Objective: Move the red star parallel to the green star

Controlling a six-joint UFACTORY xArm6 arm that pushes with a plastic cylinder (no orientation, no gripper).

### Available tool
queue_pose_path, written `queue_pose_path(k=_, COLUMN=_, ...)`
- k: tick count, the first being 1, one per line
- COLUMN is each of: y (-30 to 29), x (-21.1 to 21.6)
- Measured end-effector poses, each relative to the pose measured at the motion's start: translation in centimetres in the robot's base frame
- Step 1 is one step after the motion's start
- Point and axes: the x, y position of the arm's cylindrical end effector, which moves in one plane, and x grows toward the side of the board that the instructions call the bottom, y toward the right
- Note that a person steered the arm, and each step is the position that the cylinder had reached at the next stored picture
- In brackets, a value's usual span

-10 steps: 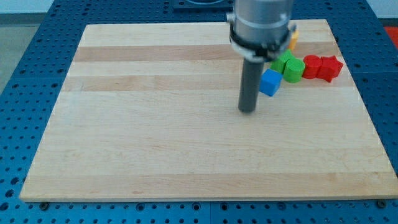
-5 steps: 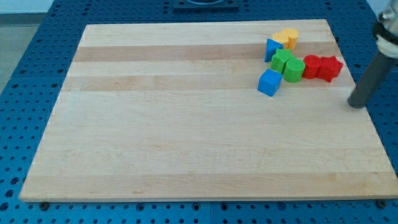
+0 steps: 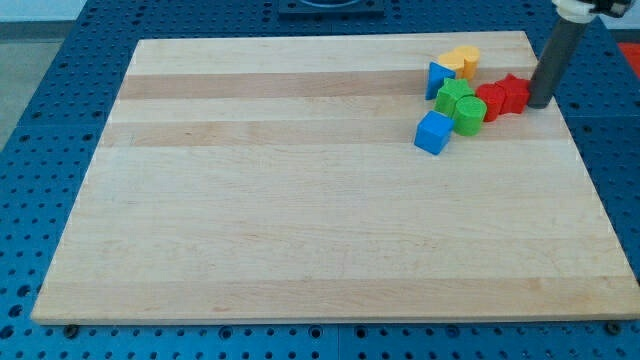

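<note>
1. My tip (image 3: 539,104) sits at the view's right edge of the block cluster, touching or just beside the red star (image 3: 514,92), which lies near the table's (image 3: 300,220) top-right corner.
2. There is no pincer on this arm, only the straight rod, so nothing is held or clamped; the rod can only shove.
3. The red star presses against a second red block (image 3: 490,101), whose shape I cannot make out. That one in turn touches the green blocks (image 3: 462,106), one of them presumably the green star, though I cannot tell which.
4. Risk: a push toward the view's left would likely drive the whole row together, moving the green star as well, so the reference for "parallel" shifts.
5. Risk: the star's points give an uneven face, so it may spin or slip off the rod sideways.
6. Risk: the blue cube (image 3: 434,132), the blue triangular block (image 3: 438,77) and the yellow block (image 3: 464,60) sit close by, and a chain shove could scatter them.
7. Risk: the table's right edge is near; a stray push that way could send the star off.
8. No containers are in view; every block lies directly on the table.
</note>
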Motion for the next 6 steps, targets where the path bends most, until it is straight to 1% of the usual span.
queue_pose_path(k=2, y=-0.2, x=-2.0)
queue_pose_path(k=4, y=-0.2, x=-6.1)
queue_pose_path(k=6, y=-1.7, x=-7.8)
